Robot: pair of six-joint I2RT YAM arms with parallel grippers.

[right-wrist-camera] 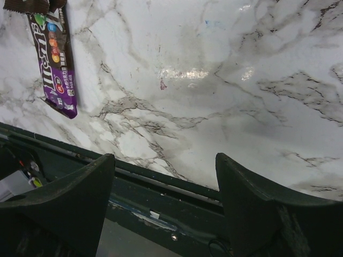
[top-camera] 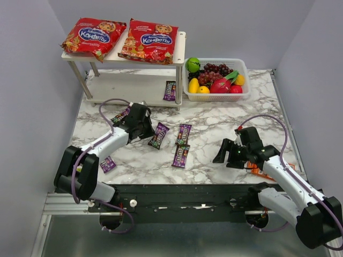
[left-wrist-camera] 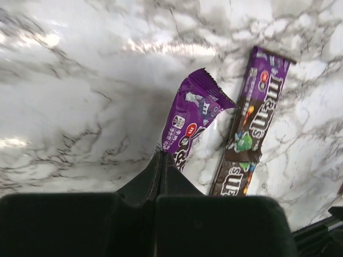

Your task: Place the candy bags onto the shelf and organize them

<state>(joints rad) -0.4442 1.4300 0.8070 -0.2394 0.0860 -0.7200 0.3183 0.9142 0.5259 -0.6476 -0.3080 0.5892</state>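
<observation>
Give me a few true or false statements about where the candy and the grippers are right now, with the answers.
1. Both red bags lie on the shelf's top board. True.
2. The left gripper is open and empty. False: it is shut on a purple packet.
3. The right gripper stands open, holding nothing. True.
4. The fruit basket sits on the shelf. False: it stands on the table, right of the shelf.

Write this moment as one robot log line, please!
left jaws: shut on purple packet | right jaws: open, empty | red bags: both on shelf top | next: maybe lift packet
</observation>
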